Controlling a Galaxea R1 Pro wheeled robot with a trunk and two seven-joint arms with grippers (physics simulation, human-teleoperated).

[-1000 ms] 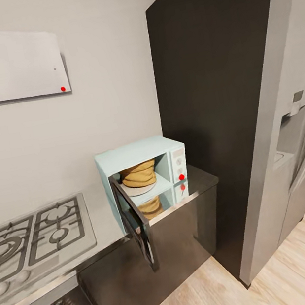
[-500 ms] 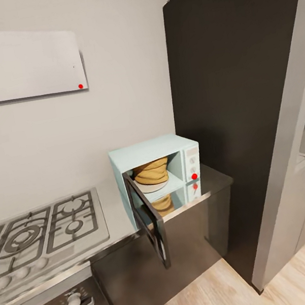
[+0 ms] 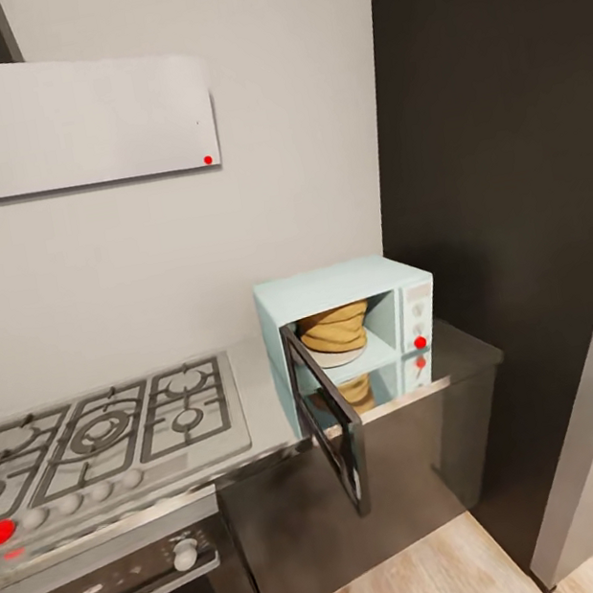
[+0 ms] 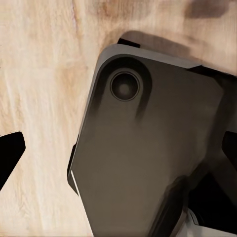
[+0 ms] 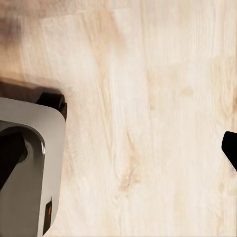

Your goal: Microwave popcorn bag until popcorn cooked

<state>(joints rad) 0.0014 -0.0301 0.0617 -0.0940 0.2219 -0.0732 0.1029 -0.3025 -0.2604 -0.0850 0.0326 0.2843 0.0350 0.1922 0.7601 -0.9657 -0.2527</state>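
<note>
Nearest, both wrist views look straight down: the left tool [image 4: 118, 163] hangs above the robot's dark base [image 4: 148, 163], the right tool [image 5: 118, 163] above the pale wooden floor [image 5: 148, 98]. Each tool shows dark fingertips at opposite margins of its view with nothing between them, so both stand released and empty, well below the table [image 3: 264, 443] and well short of the microwave [image 3: 346, 327].

Farther off, in the head view, the microwave door [image 3: 327, 427] hangs wide open past the table's front edge. Beyond it, the popcorn bag [image 3: 333, 328] sits upright inside the cavity on a pale round plate [image 3: 337, 357]; loading thus appears complete. To the bag's other side, on the control panel, a red light [image 3: 420, 343] marks the likely switch. The gas hob [image 3: 107, 437] lies beside the microwave.

The step in hand is judged to be closing the door. A tool should come up outside the door's free edge and push the panel flat, sweeping it steadily until it latches, without jolting the light microwave backward.
</note>
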